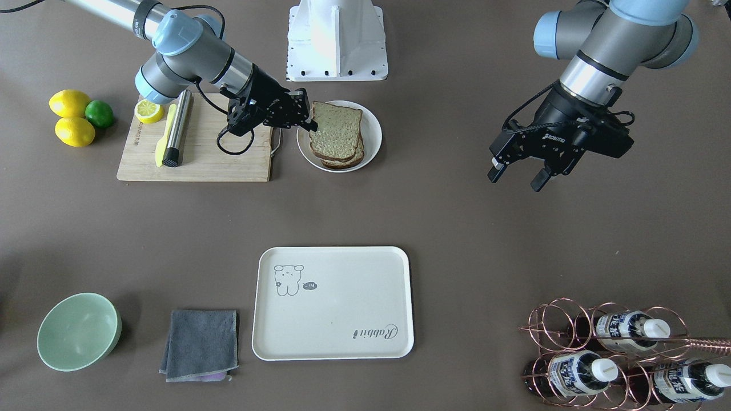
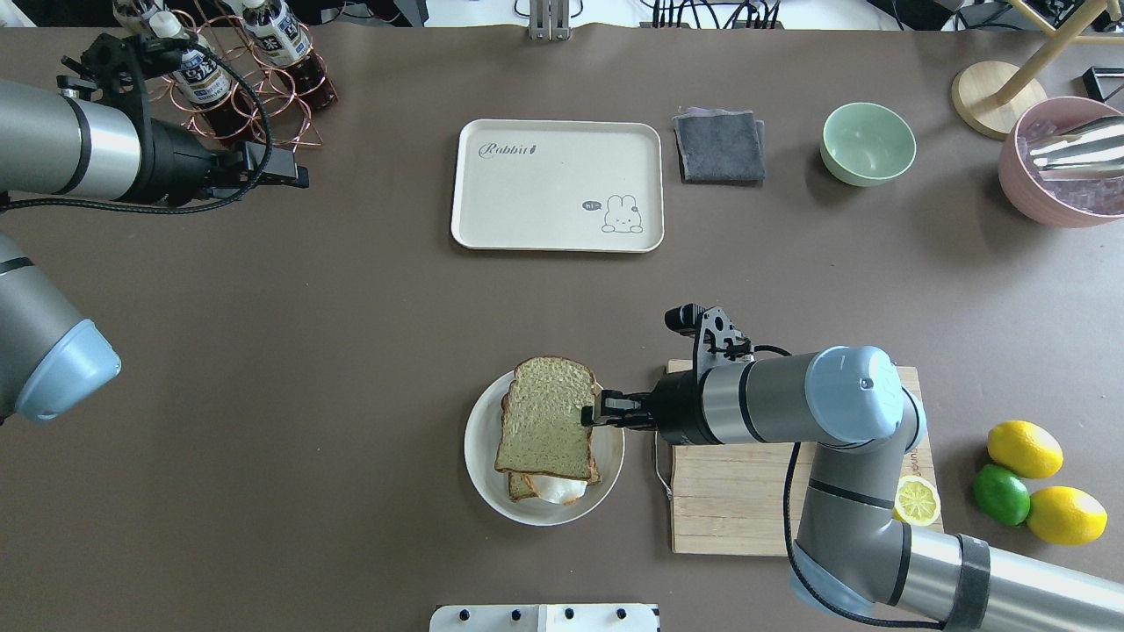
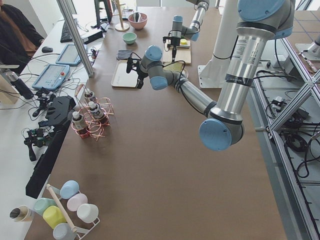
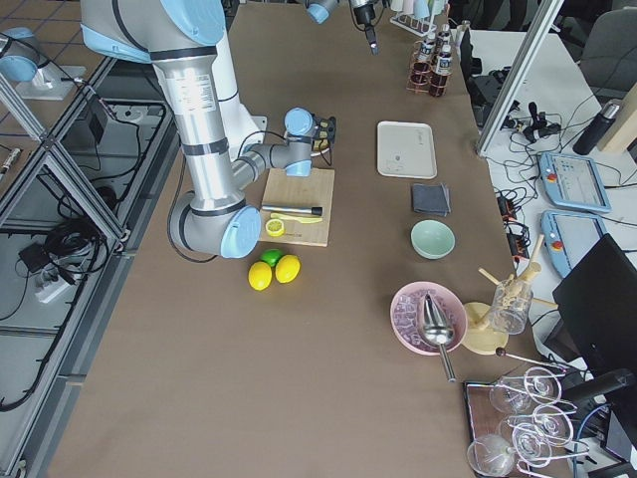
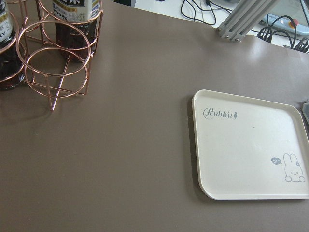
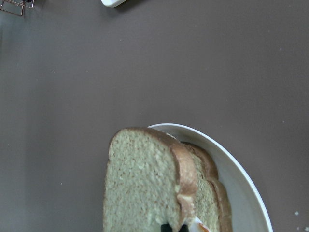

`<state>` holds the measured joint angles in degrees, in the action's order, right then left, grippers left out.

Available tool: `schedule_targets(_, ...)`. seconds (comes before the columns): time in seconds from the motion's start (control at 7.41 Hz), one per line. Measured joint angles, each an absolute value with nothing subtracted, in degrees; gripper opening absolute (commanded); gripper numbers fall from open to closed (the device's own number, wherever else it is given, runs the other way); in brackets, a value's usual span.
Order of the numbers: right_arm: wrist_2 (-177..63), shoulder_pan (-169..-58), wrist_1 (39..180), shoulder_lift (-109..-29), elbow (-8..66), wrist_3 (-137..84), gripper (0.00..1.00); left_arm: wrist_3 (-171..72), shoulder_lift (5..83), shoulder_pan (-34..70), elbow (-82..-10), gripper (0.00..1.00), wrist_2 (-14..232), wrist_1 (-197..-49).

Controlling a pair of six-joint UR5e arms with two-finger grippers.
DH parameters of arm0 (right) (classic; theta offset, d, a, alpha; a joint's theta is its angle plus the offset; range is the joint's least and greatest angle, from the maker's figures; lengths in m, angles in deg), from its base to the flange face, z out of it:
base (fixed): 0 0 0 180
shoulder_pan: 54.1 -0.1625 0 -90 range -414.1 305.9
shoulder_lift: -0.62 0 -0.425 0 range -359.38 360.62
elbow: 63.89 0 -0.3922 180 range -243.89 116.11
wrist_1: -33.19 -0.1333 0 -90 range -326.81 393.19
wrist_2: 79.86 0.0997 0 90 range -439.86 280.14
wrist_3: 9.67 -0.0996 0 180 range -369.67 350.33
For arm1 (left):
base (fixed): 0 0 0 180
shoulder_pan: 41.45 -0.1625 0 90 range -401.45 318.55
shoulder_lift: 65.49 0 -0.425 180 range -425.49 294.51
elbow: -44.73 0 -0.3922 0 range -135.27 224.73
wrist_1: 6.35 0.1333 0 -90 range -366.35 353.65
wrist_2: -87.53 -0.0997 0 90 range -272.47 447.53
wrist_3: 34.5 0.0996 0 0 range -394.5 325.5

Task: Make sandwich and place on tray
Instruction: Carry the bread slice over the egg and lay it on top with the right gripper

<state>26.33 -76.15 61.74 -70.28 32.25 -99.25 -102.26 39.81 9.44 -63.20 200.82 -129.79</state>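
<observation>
The sandwich [image 2: 546, 430] lies on a round white plate [image 2: 479, 443] near the robot's base. Its top bread slice [image 1: 336, 130] lies over a lower slice, and white egg [image 2: 555, 488] shows between them. My right gripper [image 2: 597, 411] is shut on the top slice's edge, beside the cutting board; in the right wrist view the slice [image 6: 140, 188] fills the lower middle. The cream tray [image 1: 334, 302] lies bare at the table's far middle and shows in the left wrist view [image 5: 251, 145]. My left gripper [image 1: 517, 174] is open and empty, above the table, well away from the plate.
A wooden cutting board [image 2: 746, 500] with a knife [image 1: 177, 128] and a half lemon [image 2: 916, 500] lies beside the plate. Lemons and a lime [image 2: 1023, 483] lie past it. A grey cloth [image 2: 720, 145], a green bowl [image 2: 868, 143] and a copper bottle rack [image 2: 255, 79] flank the tray.
</observation>
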Motion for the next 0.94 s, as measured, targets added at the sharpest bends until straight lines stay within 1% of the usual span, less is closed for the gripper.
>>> schedule_targets(0.4, 23.6, -73.6, 61.7, -70.1, 30.7, -99.2, 0.00, -102.3, 40.0, 9.4, -63.0, 0.98, 200.8, -129.8)
schedule_targets(0.54, 22.8, -73.0, 61.7, -70.3, 30.6, -99.2, 0.35, -102.3, 40.1, 9.4, -63.0, 0.98, 200.8, -129.8)
schedule_targets(0.67, 22.1, -72.6, 61.7, -70.4, 30.6, -99.2, 0.99, -102.3, 40.1, 9.4, -63.0, 0.98, 200.8, -129.8)
schedule_targets(0.94, 21.0, -72.6, 61.6, -71.0, 31.1, -99.4, 1.00, -102.3, 40.5, 9.4, -62.9, 0.98, 200.8, -129.8)
